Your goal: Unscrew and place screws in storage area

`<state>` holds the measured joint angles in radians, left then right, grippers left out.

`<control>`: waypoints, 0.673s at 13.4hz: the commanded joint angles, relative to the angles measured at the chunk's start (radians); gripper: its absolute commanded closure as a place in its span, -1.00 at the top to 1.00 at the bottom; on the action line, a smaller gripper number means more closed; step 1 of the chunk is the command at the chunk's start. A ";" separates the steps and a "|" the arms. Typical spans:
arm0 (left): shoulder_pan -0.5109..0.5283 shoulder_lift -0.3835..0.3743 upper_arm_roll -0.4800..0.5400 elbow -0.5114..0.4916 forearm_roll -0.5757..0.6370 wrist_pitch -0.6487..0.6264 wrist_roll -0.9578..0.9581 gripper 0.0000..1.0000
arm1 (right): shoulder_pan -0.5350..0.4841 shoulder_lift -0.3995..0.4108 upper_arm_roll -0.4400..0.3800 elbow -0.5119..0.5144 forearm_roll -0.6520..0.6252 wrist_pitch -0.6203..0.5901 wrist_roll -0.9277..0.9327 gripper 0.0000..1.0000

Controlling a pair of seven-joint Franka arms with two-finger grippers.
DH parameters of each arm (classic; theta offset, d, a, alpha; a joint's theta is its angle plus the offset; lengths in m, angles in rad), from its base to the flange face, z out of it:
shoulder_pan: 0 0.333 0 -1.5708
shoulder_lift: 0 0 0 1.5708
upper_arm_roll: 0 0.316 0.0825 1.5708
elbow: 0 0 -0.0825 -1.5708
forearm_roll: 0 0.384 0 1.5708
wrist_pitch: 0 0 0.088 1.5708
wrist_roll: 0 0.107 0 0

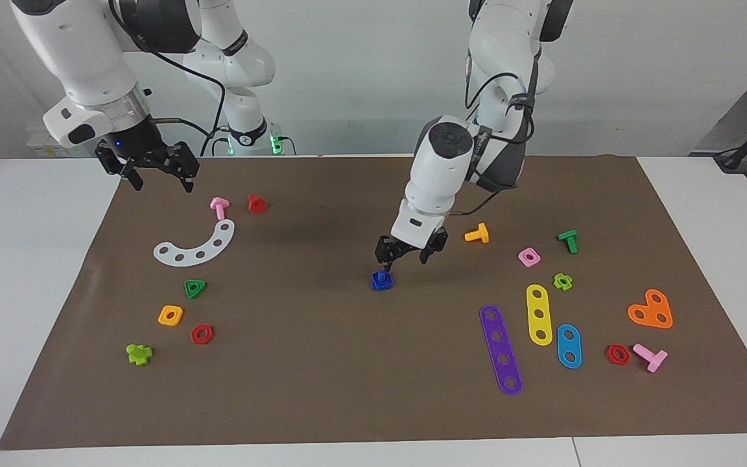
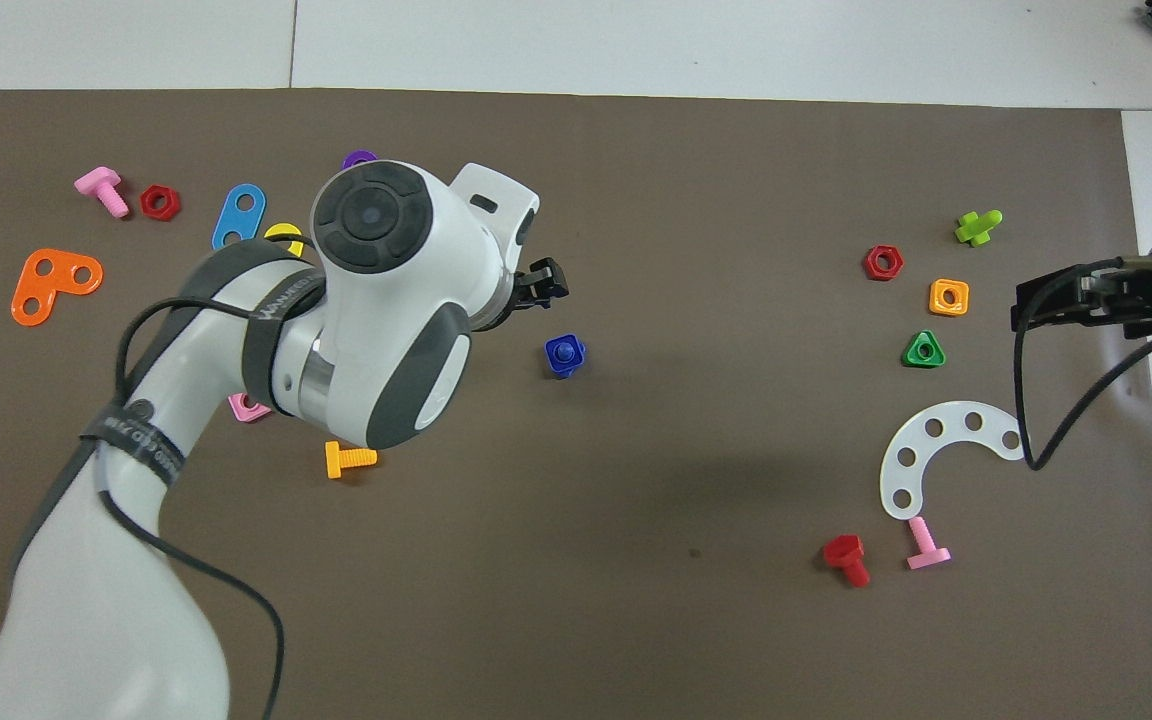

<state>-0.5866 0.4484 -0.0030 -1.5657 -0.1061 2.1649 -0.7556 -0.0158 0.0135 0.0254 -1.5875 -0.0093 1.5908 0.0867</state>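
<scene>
Alignment is the whole job at this step, judging by how the left gripper sits relative to its target.

Nearest the robots, the right gripper waits with its fingers apart and empty, hanging over the edge of the brown mat at the right arm's end of the counter.

Toward the middle, the left gripper is well above bare mat, fingers apart and holding nothing. An orange bolt lies on its side near it, toward the left arm's end.

The blue screw stands alone mid-mat with its stub pointing up from a wider blue base. In the facing view it sits at about 7 o'clock from the gripper, right under 1 fingertip. That tip does not touch it.

My judgement is that the gripper is off-centre. Closing now would catch nothing, as the fingers are still too high. Better to:

1. Shift toward 7 o'clock in the facing view until the stub sits between both fingers.
2. Go down square and low, so the fingers close on the stub well down its length.
3. Close gently, then turn about the vertical axis without side pull.

Farther out, a purple strip lies flat, well apart from the screw, so it should not interfere. No marked storage area shows.
</scene>
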 commanded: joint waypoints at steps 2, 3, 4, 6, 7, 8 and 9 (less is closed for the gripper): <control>-0.038 0.072 0.024 0.004 0.032 0.088 -0.019 0.77 | -0.006 -0.035 0.002 -0.023 0.012 -0.008 -0.010 1.00; -0.042 0.070 0.024 -0.025 0.032 0.098 -0.019 0.77 | -0.007 -0.035 0.002 -0.016 0.012 -0.008 -0.001 1.00; -0.053 0.069 0.024 -0.051 0.032 0.111 -0.019 0.77 | -0.007 -0.032 0.002 -0.011 0.014 -0.005 -0.001 1.00; -0.068 0.064 0.023 -0.099 0.033 0.156 -0.021 0.72 | -0.009 -0.029 0.002 -0.009 0.020 -0.005 -0.002 1.00; -0.076 0.070 0.023 -0.100 0.032 0.157 -0.022 0.66 | -0.009 -0.032 0.001 -0.011 0.020 -0.011 -0.002 1.00; -0.078 0.076 0.023 -0.100 0.032 0.158 -0.025 0.60 | -0.009 -0.032 0.001 -0.011 0.018 -0.012 -0.001 1.00; -0.087 0.078 0.023 -0.102 0.032 0.154 -0.025 0.54 | -0.012 -0.033 0.001 -0.014 0.018 -0.012 0.001 1.00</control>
<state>-0.6459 0.5333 0.0015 -1.6449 -0.0959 2.2981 -0.7585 -0.0166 -0.0035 0.0248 -1.5874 -0.0093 1.5908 0.0869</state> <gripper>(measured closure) 0.198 0.000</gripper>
